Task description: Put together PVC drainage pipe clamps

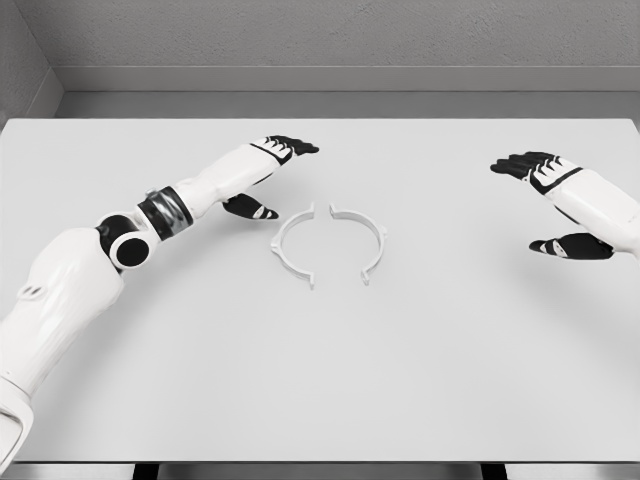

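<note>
You had a white table [320, 400] carrying two white half-ring clamp pieces: the left half [290, 245] lay just beyond the left hand's fingertips [268, 213], and the right half [365, 238] faced it, ends nearly meeting, well apart from the right hand's fingers [545, 247].

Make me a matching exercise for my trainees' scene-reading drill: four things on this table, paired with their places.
Things:
1. left hand
2. right hand
3. left white plastic half-ring clamp piece
4. right white plastic half-ring clamp piece

Places:
A. far right, open, apart from both pieces
B. just upper left of the ring, open
C. ring's right half
D. ring's left half

Pairs: 1-B, 2-A, 3-D, 4-C
</note>
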